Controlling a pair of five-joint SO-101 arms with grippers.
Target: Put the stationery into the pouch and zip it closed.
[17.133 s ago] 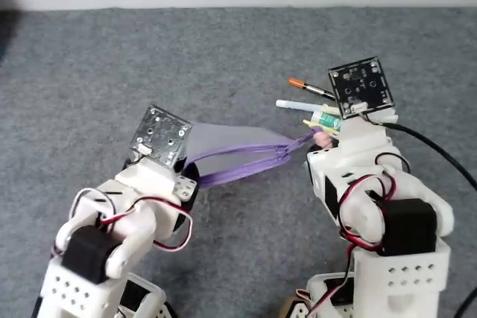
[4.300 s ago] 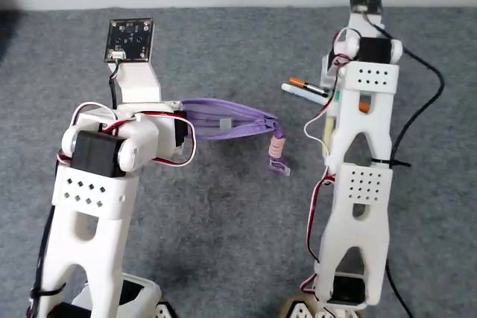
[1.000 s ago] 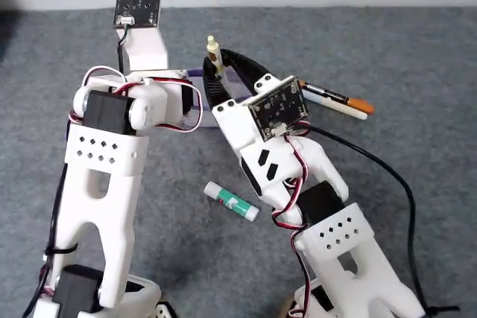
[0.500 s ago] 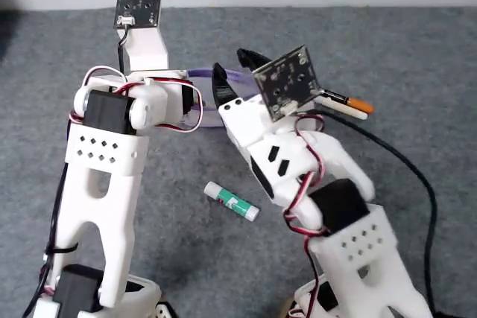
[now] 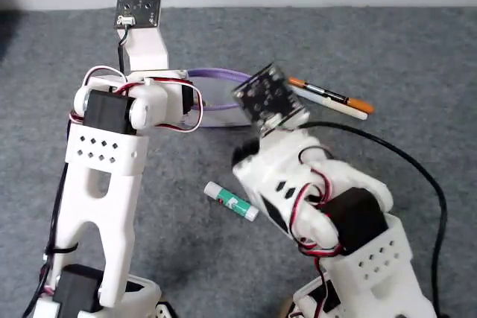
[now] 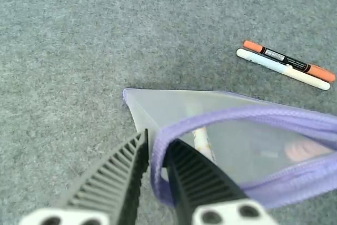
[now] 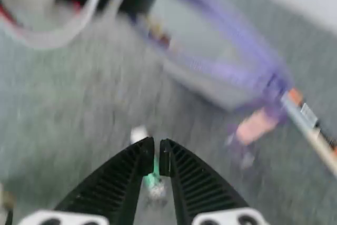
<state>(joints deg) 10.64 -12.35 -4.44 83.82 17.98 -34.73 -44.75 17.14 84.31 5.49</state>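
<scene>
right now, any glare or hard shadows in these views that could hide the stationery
High view: soft even light, no glare, a faint shadow beside the glue stick. Left wrist view: no glare on the pouch, a pale pen shows through its wall, and the two pens on the mat cast barely any shadow.

Open purple pouch (image 6: pixel 174 106) holds one pen (image 6: pixel 202 143); glue stick (image 5: pixel 232 201), two markers (image 6: pixel 286 66) outside
</scene>
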